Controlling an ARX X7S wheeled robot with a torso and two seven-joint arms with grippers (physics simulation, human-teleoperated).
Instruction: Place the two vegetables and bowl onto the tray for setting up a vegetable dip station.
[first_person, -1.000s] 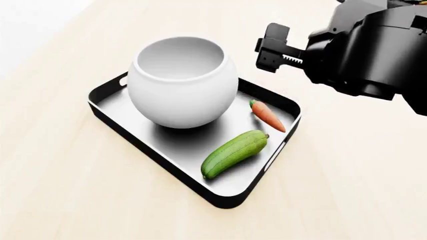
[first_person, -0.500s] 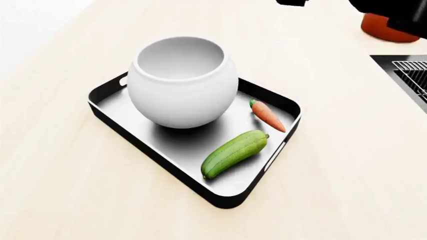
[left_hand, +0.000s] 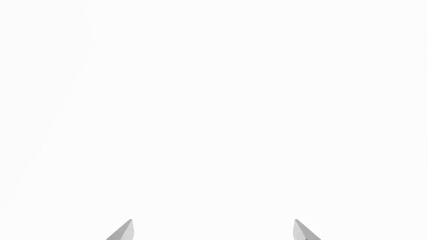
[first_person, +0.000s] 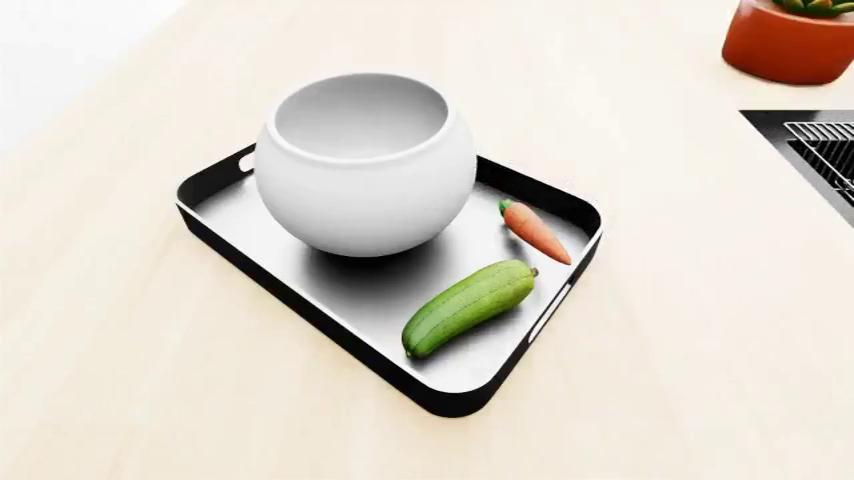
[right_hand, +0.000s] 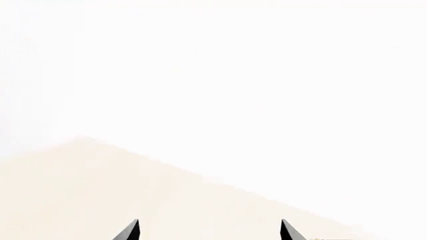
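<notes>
The black tray (first_person: 274, 282) with its shiny grey inside lies on the pale wooden counter in the head view. On it stand the large white bowl (first_person: 363, 165), the green cucumber-like vegetable (first_person: 467, 306) and the small orange carrot (first_person: 537, 231). Neither arm shows in the head view. My left gripper (left_hand: 213, 230) is open, its two tips wide apart against plain white. My right gripper (right_hand: 209, 230) is open too, nothing between its tips, with a corner of the pale counter beyond.
A terracotta plant pot (first_person: 790, 40) stands at the back right of the counter. A dark sink with a wire rack (first_person: 825, 150) sits at the right edge.
The right arm, which hung over the tray's far right side a second ago, has lifted up and out of the head view. The pot behind it now shows.
</notes>
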